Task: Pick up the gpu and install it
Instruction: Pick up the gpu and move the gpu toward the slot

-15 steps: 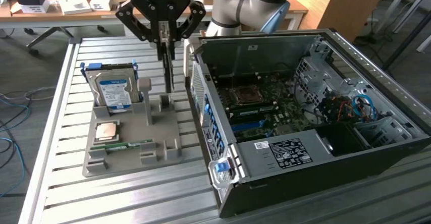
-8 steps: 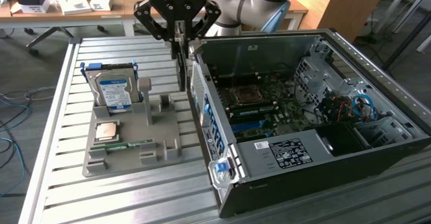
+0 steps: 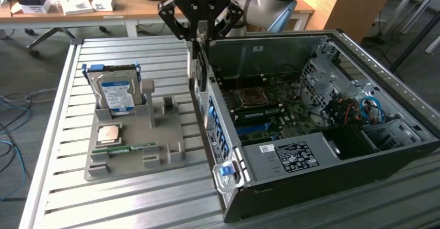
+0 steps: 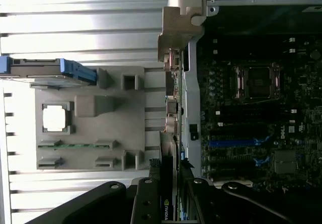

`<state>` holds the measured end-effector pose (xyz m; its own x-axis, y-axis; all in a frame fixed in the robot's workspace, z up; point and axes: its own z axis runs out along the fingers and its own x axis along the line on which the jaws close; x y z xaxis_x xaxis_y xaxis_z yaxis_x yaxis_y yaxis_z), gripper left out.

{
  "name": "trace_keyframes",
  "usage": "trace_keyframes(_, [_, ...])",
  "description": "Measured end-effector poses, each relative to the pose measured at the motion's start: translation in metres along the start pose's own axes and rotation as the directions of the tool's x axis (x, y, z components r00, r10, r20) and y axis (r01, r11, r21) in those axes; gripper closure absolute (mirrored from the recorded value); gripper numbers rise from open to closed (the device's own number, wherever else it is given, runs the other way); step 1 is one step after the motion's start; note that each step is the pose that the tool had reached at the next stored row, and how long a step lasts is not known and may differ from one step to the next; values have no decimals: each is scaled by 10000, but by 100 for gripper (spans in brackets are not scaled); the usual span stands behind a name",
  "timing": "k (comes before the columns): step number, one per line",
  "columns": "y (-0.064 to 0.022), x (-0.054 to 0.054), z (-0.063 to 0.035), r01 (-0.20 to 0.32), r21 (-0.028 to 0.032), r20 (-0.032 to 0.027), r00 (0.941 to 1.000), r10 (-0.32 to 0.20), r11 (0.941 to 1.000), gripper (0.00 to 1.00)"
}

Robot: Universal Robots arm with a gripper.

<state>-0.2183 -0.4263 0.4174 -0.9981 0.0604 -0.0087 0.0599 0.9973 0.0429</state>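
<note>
My gripper (image 3: 201,34) hangs over the left wall of the open computer case (image 3: 289,187), shut on the gpu (image 3: 198,66). The card is held edge-on and upright, a thin dark board running down from the fingers (image 4: 151,189) along the case's wall. In the wrist view the gpu (image 4: 171,108) shows as a narrow strip with its silvery bracket (image 4: 177,25) at the far end, between the grey fixture and the motherboard (image 4: 251,108). A blue expansion slot (image 4: 234,143) lies on the board inside the case.
The grey fixture (image 3: 162,159) on the slatted table carries a silver hard drive with a blue label (image 3: 117,92), a square processor (image 3: 110,134) and a green memory stick (image 3: 123,149). Cables and drive cages (image 3: 364,110) crowd the case's right side.
</note>
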Motion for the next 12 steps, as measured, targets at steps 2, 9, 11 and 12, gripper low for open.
trace_keyframes(2, [4,-64,1,2,-2,-1,10000,-2,10000,74])
trace_keyframes(9, [18,-299,3,1,-54,-4,10000,-1,10000,74])
trace_keyframes(11, [23,-378,4,-1,-69,-5,10000,1,10000,74])
trace_keyframes(12, [25,-424,5,1,-74,-6,10000,-1,10000,74])
